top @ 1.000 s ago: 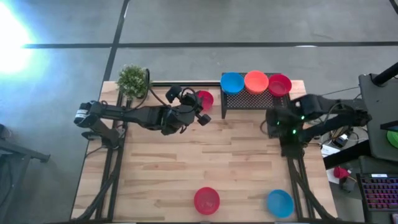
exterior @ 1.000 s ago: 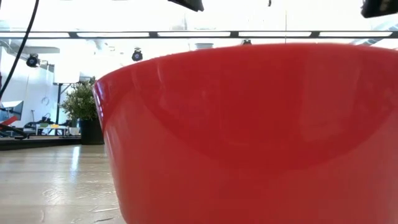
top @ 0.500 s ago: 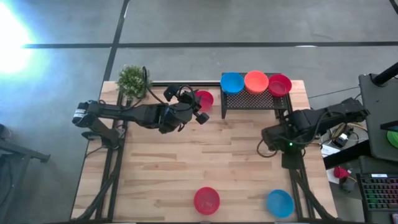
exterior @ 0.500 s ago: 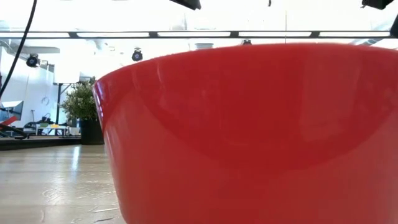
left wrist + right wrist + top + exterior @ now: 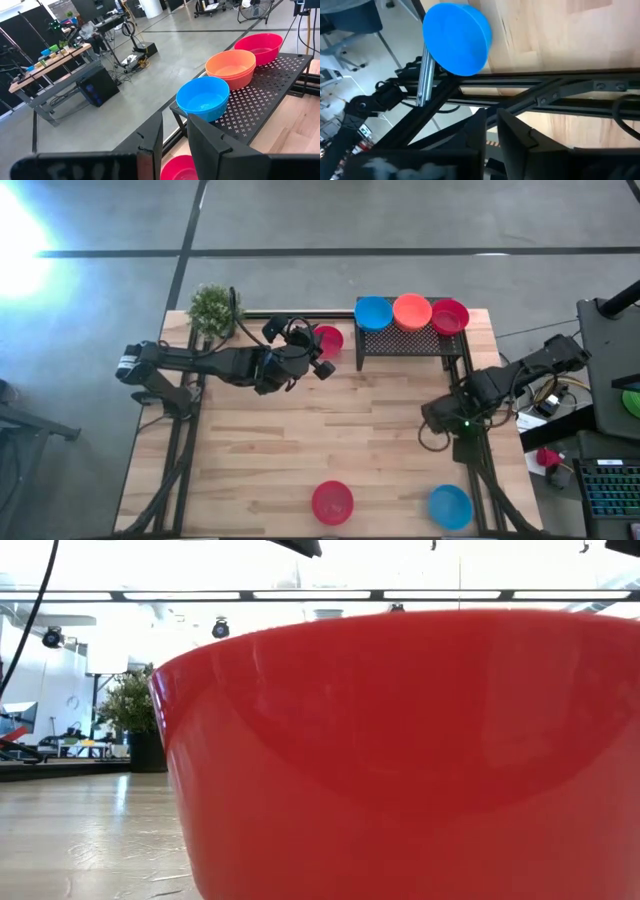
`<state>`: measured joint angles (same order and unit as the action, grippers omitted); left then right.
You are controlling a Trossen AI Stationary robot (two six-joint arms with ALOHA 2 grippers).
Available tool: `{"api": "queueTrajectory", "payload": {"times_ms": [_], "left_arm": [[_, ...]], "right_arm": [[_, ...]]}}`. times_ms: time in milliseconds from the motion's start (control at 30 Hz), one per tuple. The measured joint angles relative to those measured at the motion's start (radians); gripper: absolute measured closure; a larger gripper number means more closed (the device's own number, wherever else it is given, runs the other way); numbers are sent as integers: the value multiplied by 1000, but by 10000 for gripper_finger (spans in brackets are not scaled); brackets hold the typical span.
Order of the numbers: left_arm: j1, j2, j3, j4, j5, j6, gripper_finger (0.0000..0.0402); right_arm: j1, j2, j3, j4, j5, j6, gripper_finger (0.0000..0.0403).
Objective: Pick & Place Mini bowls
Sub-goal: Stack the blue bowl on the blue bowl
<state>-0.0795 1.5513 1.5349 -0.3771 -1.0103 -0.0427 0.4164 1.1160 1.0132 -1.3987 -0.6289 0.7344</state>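
High view, no legible writing, plain mini bowls point(image 5: 411, 312) on rack point(image 5: 405, 340)

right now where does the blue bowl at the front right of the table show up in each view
High view: the blue bowl sits near the bottom edge, right of centre, beside the loose red bowl.
Low view: not in it; a red bowl fills the picture.
Left wrist view: not in it; the blue one there stands on the black rack.
Right wrist view: upper left, at the table's edge.
Shared landmark: the light wooden tabletop, also in the right wrist view.

6 mini bowls point(image 5: 411, 311) across table, upright
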Motion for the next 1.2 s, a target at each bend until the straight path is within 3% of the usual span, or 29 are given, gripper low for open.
{"api": "queueTrajectory", "payload": {"times_ms": [167, 467, 667, 833, 967, 1200], "left_arm": [[0, 0, 0, 0, 0, 0, 317], [1, -9, 0, -8, 0, 8, 317], [1, -20, 0, -8, 32, 8, 317], [2, -21, 0, -9, 98, 7, 317], [2, -21, 0, -13, 112, 6, 317], [6, -21, 0, -15, 112, -11, 317]], "right_arm": [[80, 0, -38, 155, 18, 63, 312], [242, 0, -174, 544, 213, 147, 257], [330, 0, -264, 682, 214, 268, 252], [352, 0, -296, 684, 221, 254, 252], [352, 0, -333, 690, 288, 256, 252], [357, 0, -426, 841, 307, 249, 252]]}}
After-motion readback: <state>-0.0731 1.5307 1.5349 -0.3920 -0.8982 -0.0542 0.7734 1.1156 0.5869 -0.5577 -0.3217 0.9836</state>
